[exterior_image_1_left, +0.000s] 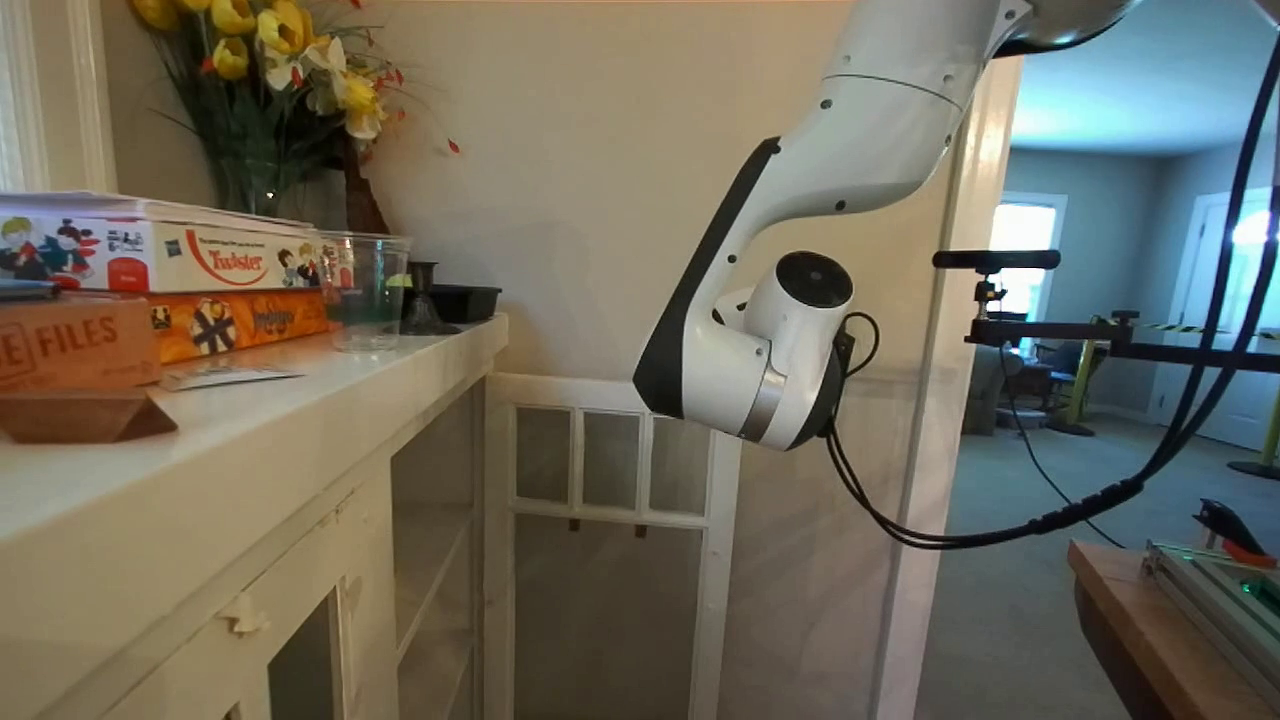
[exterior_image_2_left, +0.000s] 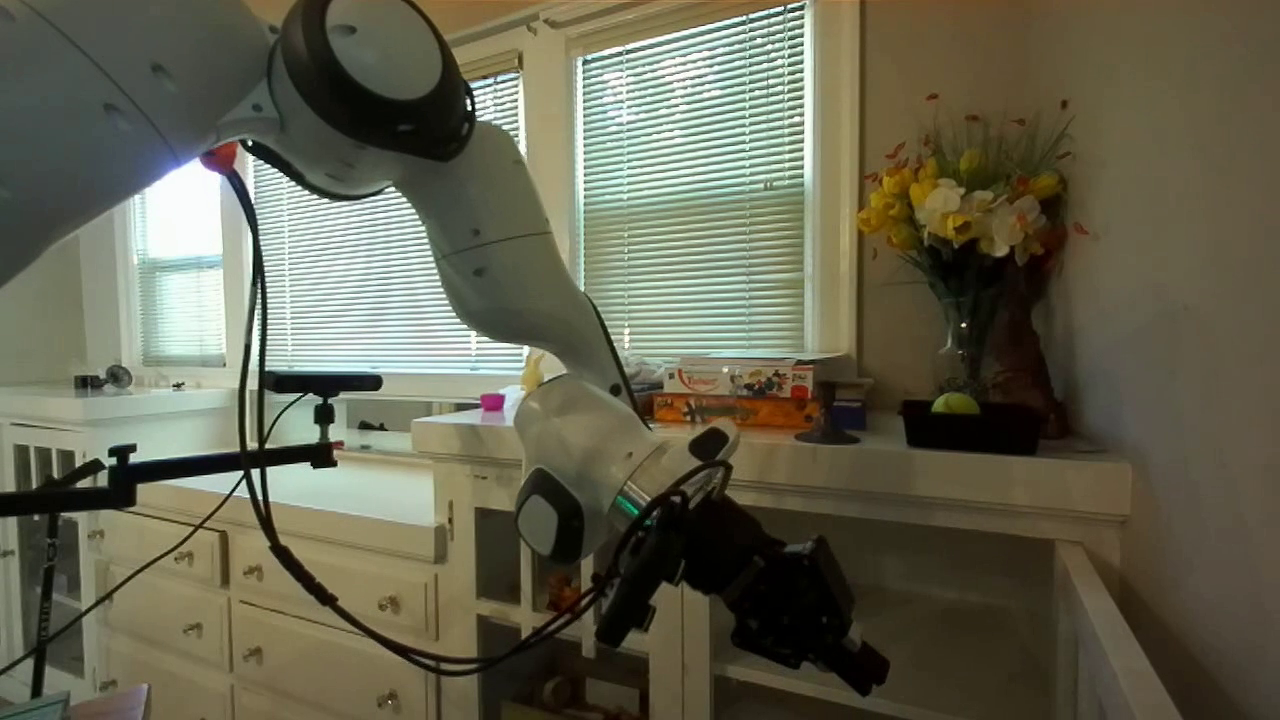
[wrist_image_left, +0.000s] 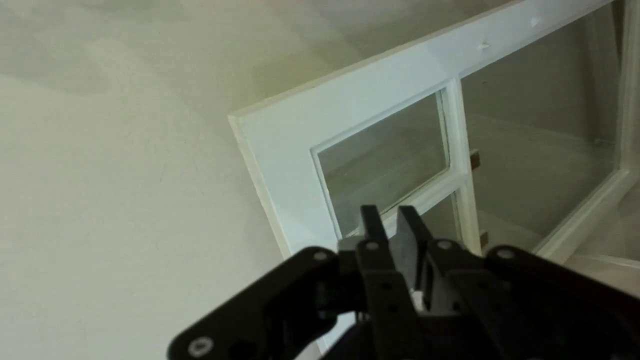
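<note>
My gripper (wrist_image_left: 390, 212) is partly open, with a narrow gap between its two black fingers. Nothing shows between them. In the wrist view the fingers stand in front of a white cabinet door (wrist_image_left: 280, 145) with glass panes; I cannot tell whether they touch it. In an exterior view the gripper (exterior_image_2_left: 868, 668) points down and to the right, in front of the open cabinet (exterior_image_2_left: 900, 640) and near the door (exterior_image_2_left: 1110, 620), which stands swung open. In an exterior view the door (exterior_image_1_left: 610, 517) shows beyond the arm's wrist, and the gripper is hidden there.
The white counter (exterior_image_1_left: 330, 400) bears a Twister box (exterior_image_1_left: 225, 255), an orange game box (exterior_image_1_left: 245, 320), a clear cup (exterior_image_1_left: 366, 290) and a black tray (exterior_image_2_left: 970, 428) with a green ball (exterior_image_2_left: 955, 403). A flower vase (exterior_image_2_left: 965, 340) stands behind. Cables (exterior_image_1_left: 960, 540) hang from the arm.
</note>
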